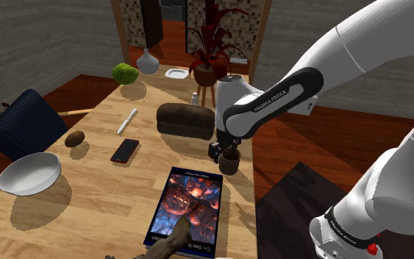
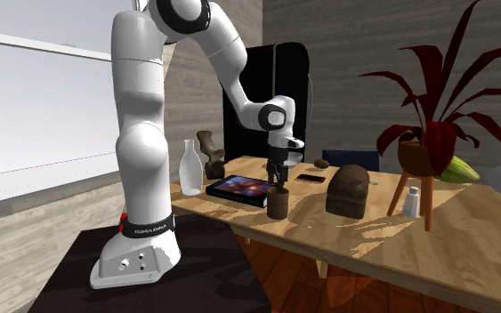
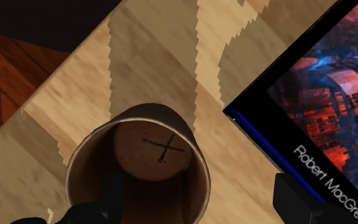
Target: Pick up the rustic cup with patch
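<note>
The shoulder view sits high beside the stand (image 1: 290,213) at lower right, looking down the length of the table (image 1: 102,202) toward the plant (image 1: 212,44) at upper middle. The second exterior view stands low, somewhat above table height, off to the side, with the stand at lower left and the plant at right. Both take in the book (image 1: 187,206), the loaf (image 1: 185,120) and the cup (image 1: 229,160). The wrist view (very close) looks straight down into the cup, the book's corner beside it.
</note>
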{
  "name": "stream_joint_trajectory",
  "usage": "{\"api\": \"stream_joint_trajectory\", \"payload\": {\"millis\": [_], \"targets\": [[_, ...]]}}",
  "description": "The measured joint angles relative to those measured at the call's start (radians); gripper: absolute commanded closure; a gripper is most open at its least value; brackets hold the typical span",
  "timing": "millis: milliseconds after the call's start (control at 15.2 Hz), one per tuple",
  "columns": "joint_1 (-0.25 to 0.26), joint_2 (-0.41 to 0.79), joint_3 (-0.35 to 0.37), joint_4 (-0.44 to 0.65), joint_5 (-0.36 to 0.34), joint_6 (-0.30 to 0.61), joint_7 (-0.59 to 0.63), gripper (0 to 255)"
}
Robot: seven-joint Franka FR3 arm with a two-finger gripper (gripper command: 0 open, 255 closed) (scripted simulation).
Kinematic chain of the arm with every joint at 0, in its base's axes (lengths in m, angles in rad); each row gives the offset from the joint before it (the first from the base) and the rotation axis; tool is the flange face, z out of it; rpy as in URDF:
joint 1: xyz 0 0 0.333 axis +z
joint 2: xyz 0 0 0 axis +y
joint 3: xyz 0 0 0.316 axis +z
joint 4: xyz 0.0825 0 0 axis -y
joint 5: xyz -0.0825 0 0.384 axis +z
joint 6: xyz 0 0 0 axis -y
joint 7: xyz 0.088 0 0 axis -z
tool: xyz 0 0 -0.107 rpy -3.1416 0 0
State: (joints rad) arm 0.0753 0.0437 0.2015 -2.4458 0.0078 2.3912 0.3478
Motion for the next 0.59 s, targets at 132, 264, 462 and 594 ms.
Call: {"api": "stream_joint_trajectory", "payload": {"millis": [132,264,462,594], "targets": [[0.0,0.027,-0.001,-0.003,-0.008,0.03,0.005,0],[0.002,0.057,-0.001,-0.004,-0.017,0.06,0.014,0],[0.002,0.069,-0.003,-0.008,-0.021,0.076,0.016,255],[0.002,0.07,-0.003,-0.008,-0.021,0.077,0.016,255]]}}
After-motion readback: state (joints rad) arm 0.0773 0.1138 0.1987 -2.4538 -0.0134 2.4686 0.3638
